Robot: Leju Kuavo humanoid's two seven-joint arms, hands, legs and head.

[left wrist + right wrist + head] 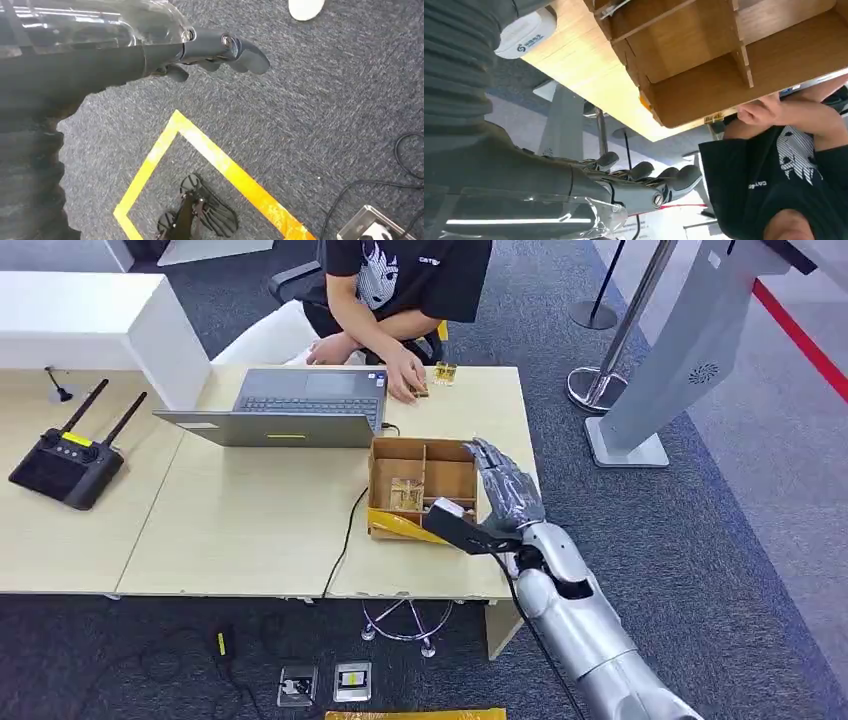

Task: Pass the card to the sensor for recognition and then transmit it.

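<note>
My right hand (505,490) hovers over the right edge of the wooden compartment box (452,478) with its fingers stretched out and nothing in them. In the right wrist view the fingers (649,180) lie side by side, apart from the box (704,60). A pale card-like piece (405,492) stands in the box's left compartment. A small white labelled device (521,32) lies on the table by my wrist. My left hand (215,52) hangs over the carpet, holding nothing.
A person (405,280) sits across the table, one hand (405,378) resting on a small item beside a little wooden piece (445,373). A laptop (290,405) stands behind the box and a black controller (65,465) lies far left. A white kiosk (690,350) stands at right.
</note>
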